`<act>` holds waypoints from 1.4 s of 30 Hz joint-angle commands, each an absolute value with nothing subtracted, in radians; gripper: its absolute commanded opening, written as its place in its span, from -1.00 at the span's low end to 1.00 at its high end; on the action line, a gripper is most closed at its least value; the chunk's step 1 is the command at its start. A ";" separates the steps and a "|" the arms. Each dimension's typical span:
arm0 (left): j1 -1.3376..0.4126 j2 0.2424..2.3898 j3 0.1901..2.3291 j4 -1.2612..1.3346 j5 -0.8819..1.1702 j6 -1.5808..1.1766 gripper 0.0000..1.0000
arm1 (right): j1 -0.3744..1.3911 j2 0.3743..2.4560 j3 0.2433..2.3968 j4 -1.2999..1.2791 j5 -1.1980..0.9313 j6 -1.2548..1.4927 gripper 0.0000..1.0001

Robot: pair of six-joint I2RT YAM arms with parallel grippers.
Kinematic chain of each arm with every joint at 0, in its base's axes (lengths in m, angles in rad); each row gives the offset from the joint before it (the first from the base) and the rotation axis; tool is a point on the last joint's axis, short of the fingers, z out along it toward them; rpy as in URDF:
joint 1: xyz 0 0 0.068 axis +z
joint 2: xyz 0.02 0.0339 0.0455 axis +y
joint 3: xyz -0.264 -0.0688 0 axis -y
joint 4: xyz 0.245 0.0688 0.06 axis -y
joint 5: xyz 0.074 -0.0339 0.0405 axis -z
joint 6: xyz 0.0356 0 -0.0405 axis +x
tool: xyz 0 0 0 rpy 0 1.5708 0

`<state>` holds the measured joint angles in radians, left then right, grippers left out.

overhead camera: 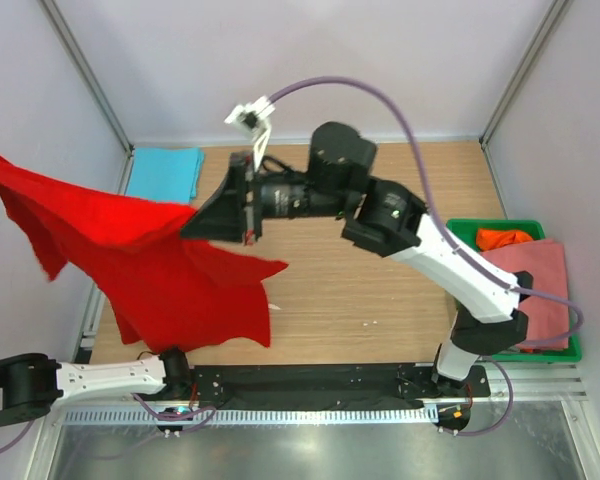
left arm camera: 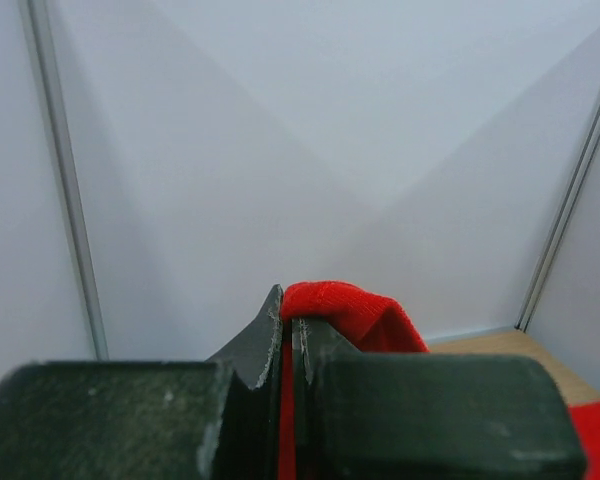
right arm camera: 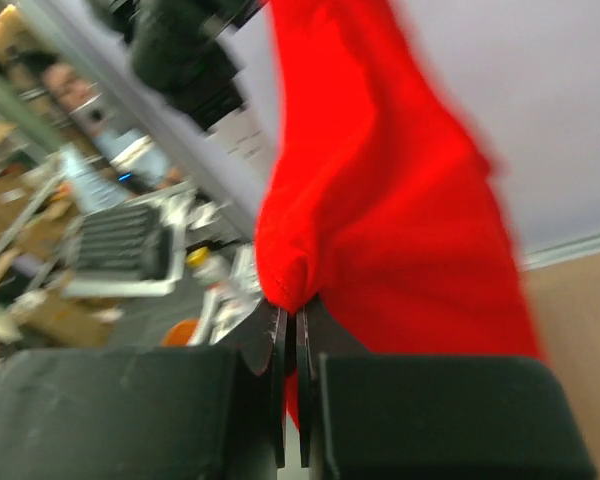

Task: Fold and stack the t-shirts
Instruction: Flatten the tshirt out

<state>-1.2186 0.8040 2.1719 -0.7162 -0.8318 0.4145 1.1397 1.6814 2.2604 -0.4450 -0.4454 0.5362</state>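
The bright red t-shirt (overhead camera: 150,260) hangs spread in the air over the left half of the table, held by both grippers. My right gripper (overhead camera: 195,225) is shut on one part of it, seen close up in the right wrist view (right arm camera: 290,310) with red cloth (right arm camera: 380,200) above the jaws. My left gripper (left arm camera: 290,325) is shut on another edge of the red shirt (left arm camera: 350,305); it lies at the far left edge of the top view, almost out of frame. A folded turquoise shirt (overhead camera: 165,172) lies at the back left.
A green crate (overhead camera: 510,228) stands at the right with an orange shirt (overhead camera: 502,238) and a salmon pink shirt (overhead camera: 535,285) in it. White walls enclose the wooden table (overhead camera: 380,290) at the back and sides.
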 commanded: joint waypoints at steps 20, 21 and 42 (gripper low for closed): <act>-1.033 1.224 1.749 -0.351 -0.572 0.258 -1.00 | 1.083 1.252 1.528 -0.497 -0.298 0.518 -0.98; -0.967 1.261 1.744 -0.370 -0.534 0.241 -1.00 | 1.065 1.238 1.516 -0.508 -0.288 0.520 -0.98; -0.647 2.308 2.342 -0.443 0.017 -0.166 -0.89 | 0.668 0.997 1.016 -1.059 0.579 0.924 -0.98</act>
